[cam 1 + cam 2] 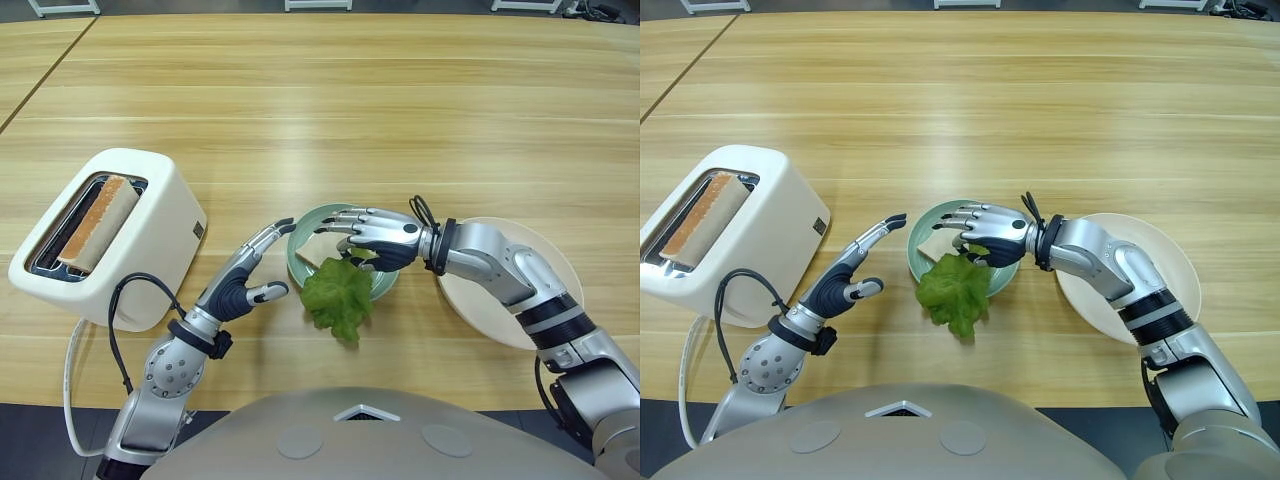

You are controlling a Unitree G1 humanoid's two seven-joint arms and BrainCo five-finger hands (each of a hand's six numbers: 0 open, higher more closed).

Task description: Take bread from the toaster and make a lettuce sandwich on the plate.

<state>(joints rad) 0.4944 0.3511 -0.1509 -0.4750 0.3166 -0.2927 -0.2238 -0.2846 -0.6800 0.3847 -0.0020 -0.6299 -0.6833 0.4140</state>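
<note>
A cream toaster (150, 225) stands at the left with one bread slice (100, 222) upright in its slot. A green plate (303, 240) in the middle holds a pale bread slice (935, 244). My right hand (378, 238) hovers over this plate, shut on a green lettuce leaf (338, 297) that hangs down over the plate's near rim. My left hand (245, 280) is open, palm turned toward the plate, between toaster and plate, holding nothing.
A larger cream plate (540, 260) lies at the right, under my right forearm. The toaster's white cord (68, 370) runs off the near table edge. Bare wooden table stretches behind.
</note>
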